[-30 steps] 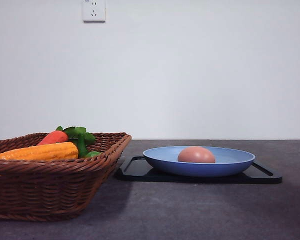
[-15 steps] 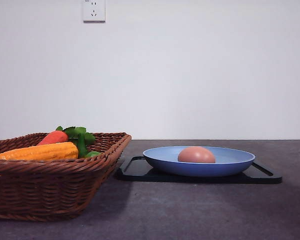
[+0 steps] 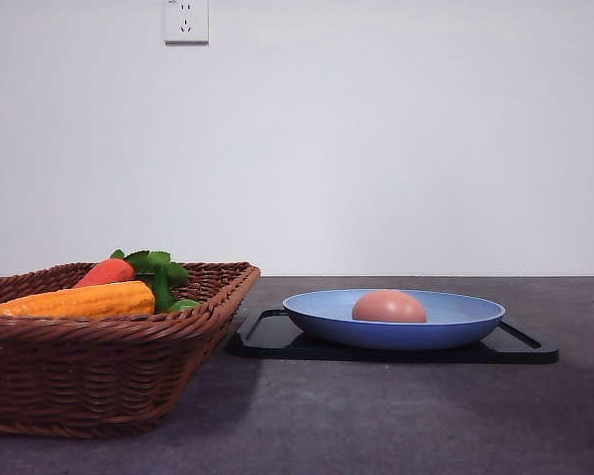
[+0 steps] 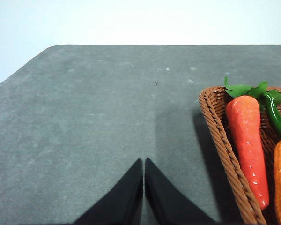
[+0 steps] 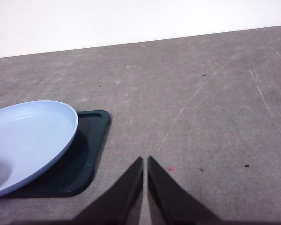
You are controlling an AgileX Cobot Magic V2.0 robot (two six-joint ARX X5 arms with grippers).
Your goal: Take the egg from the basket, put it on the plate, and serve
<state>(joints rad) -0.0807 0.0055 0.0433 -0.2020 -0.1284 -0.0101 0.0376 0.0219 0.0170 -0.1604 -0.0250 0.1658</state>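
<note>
half the egg [image 3: 389, 307] hidden behind the plate [image 3: 396, 332] rim

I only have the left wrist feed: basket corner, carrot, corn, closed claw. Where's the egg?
Observer: The egg lies in the light-blue plate, seen from the front.
Operator: Plate sitting on the bare table?
Observer: No, it sits on a flat black tray, to the right of the wicker basket.
Operator: Right claw holding anything?
Observer: No. The right claw is shut on nothing, over bare table beside the tray.
Operator: Anything else in the basket I'm missing?
Observer: From the front I see the carrot, the corn cob and something green beside them, no second egg.
</note>
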